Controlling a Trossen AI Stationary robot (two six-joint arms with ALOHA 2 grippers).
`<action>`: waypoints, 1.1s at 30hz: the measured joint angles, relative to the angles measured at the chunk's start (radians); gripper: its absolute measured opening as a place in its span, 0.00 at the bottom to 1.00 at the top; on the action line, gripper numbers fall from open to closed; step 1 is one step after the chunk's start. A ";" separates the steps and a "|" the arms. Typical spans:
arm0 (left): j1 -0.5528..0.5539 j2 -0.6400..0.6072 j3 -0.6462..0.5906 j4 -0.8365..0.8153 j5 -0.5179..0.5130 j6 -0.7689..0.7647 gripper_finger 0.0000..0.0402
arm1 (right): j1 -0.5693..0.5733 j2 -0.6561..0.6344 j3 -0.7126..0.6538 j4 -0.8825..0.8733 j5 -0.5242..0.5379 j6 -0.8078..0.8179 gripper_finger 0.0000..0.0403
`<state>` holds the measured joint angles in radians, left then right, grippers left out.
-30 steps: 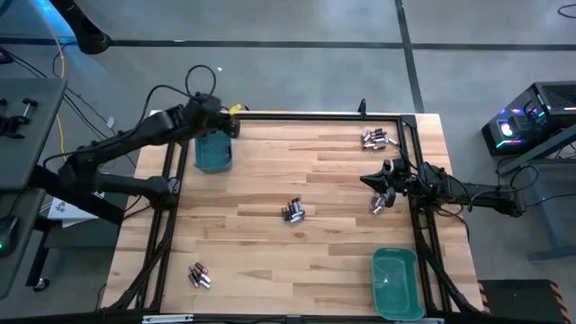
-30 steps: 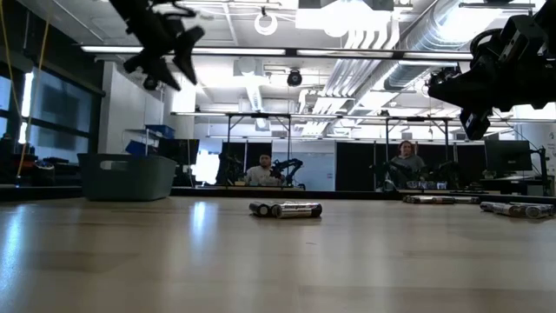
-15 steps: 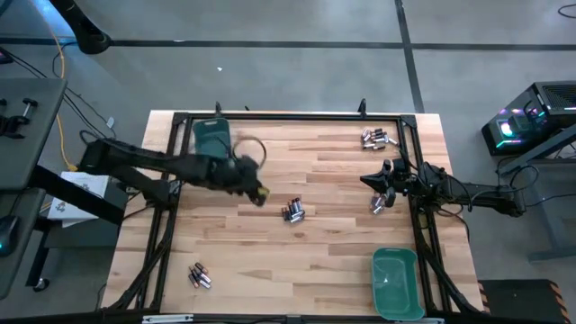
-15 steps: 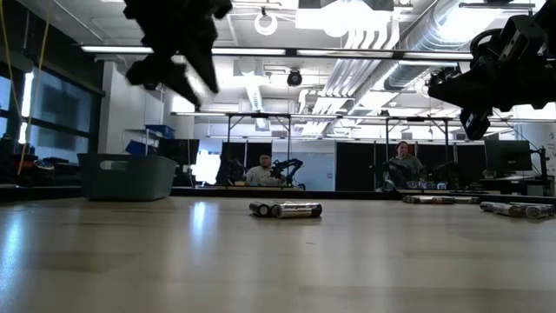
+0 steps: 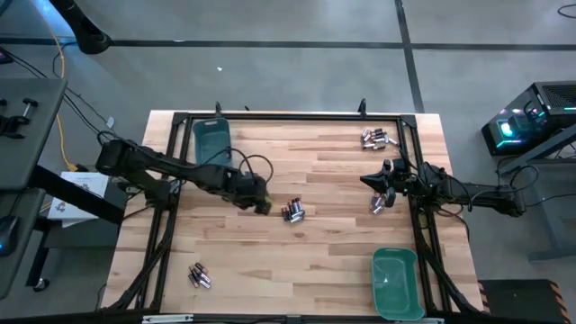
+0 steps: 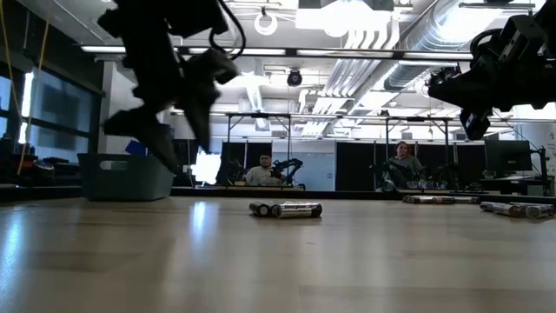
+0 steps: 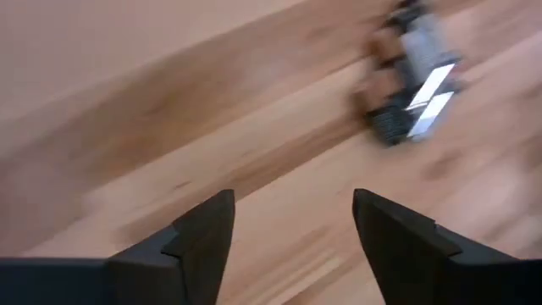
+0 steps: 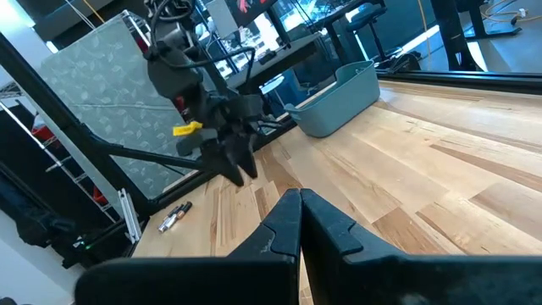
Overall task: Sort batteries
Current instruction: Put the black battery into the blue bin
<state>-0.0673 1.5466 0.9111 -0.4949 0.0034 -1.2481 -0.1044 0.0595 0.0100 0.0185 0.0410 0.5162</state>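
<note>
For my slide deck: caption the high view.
Left gripper, open, beside the central batteries; right gripper shut at the wooden table's right edge.

No readable text, labels, brand names, numbers or signs appear anywhere in these views of the scene.

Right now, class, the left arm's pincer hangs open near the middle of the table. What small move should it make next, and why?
Probably lower the left pincer a little toward the middle batteries and straddle one. Its fingers are open with nothing between them, the cluster lies just ahead in the wrist view, and the pincer sits above the table. The right pincer waits shut at the right edge.
</note>
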 joint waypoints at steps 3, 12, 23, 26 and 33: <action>0.002 0.050 0.000 0.138 0.015 -0.008 0.63 | 0.000 0.000 0.000 0.000 0.000 0.000 0.00; -0.022 0.262 0.114 0.202 0.010 -0.064 0.62 | 0.000 0.000 0.000 0.000 0.000 0.000 0.00; -0.046 0.338 0.167 0.155 -0.117 -0.270 0.61 | 0.000 0.000 0.000 0.000 0.000 0.000 0.00; -0.048 0.339 0.168 0.126 -0.136 -0.277 0.59 | 0.000 0.000 0.000 0.000 0.000 0.000 0.00; -0.047 0.349 0.168 0.086 -0.139 -0.285 0.52 | 0.000 0.000 0.000 0.000 0.000 0.000 0.00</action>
<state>-0.1146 1.8960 1.0790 -0.4092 -0.1359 -1.5328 -0.1047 0.0593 0.0101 0.0185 0.0410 0.5160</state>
